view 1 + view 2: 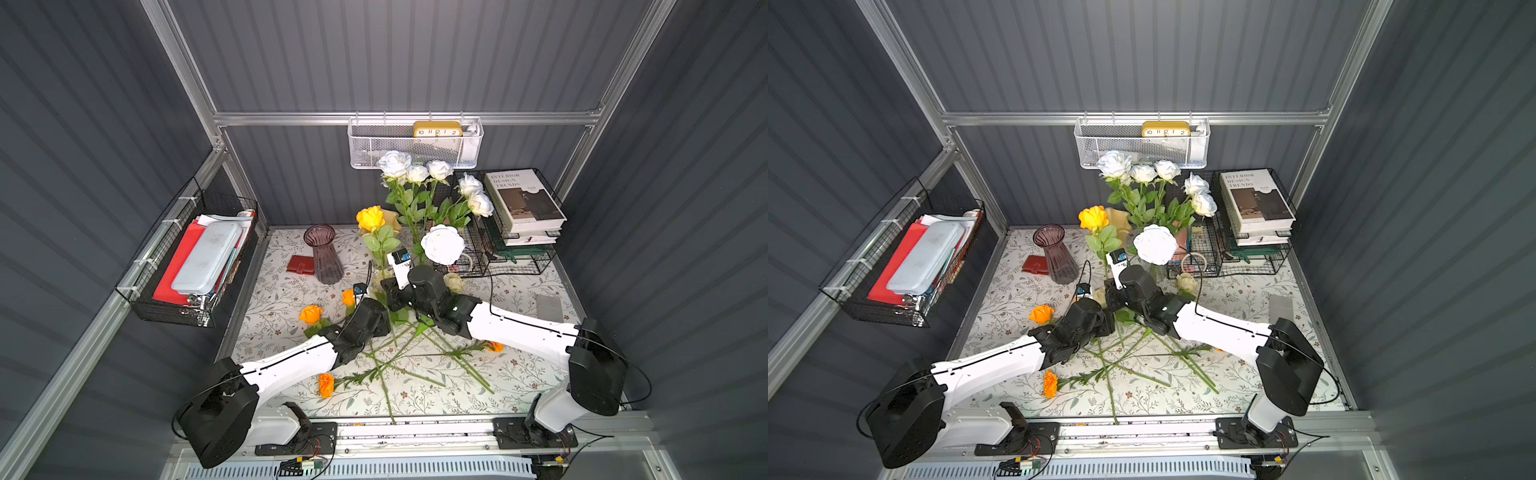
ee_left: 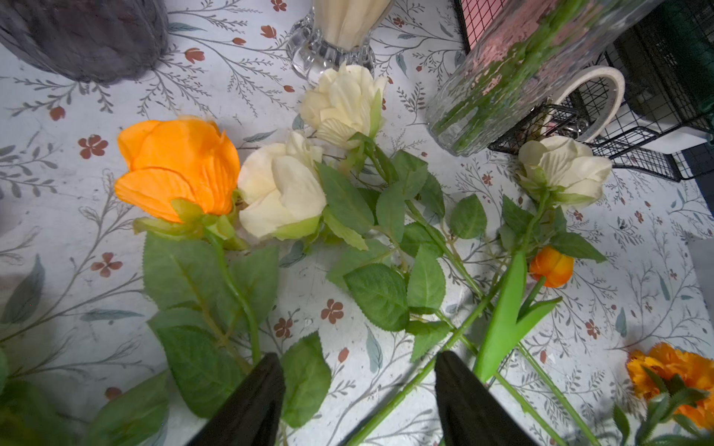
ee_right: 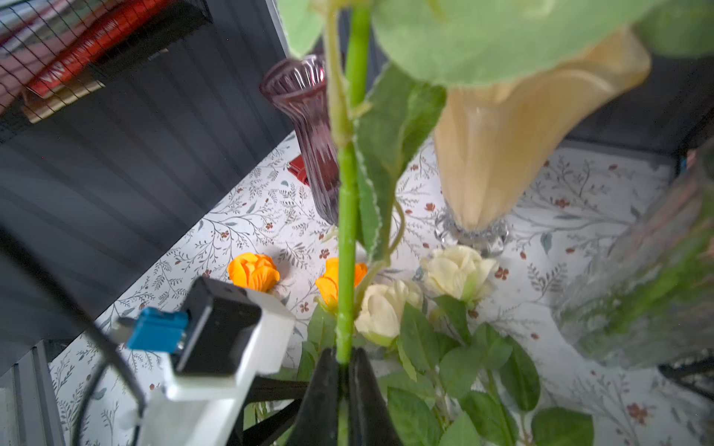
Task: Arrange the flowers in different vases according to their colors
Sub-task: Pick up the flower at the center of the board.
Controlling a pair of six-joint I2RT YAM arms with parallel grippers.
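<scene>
Right fingers [image 3: 320,386] pinch yellow rose stem [image 3: 346,231] between them.

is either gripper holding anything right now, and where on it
The right gripper is shut on the yellow rose, pinching its green stem low down, below the leaves. The left gripper is open and holds nothing.

Loose flowers [image 1: 326,384] on table [image 1: 519,374], vases [image 1: 326,257] behind (upright), books [image 1: 523,199] rear right.
</scene>
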